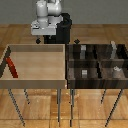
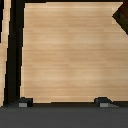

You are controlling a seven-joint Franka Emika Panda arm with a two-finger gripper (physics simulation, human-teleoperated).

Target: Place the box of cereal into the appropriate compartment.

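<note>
Exterior view: we see the box of cereal [image 1: 12, 68] leaning in the light tray [image 1: 35, 82] at its left wall, well apart from the compartment [image 1: 114, 51]. Wrist view: hand [image 2: 63, 102] fingertips spread, holding nothing, above wood.

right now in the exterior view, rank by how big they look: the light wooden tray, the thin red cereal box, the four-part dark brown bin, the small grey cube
1-2. Light wooden tray and four-part dark brown bin: about alike, so no firm ranking.
3. Thin red cereal box.
4. Small grey cube, though the render is blurry.
</note>
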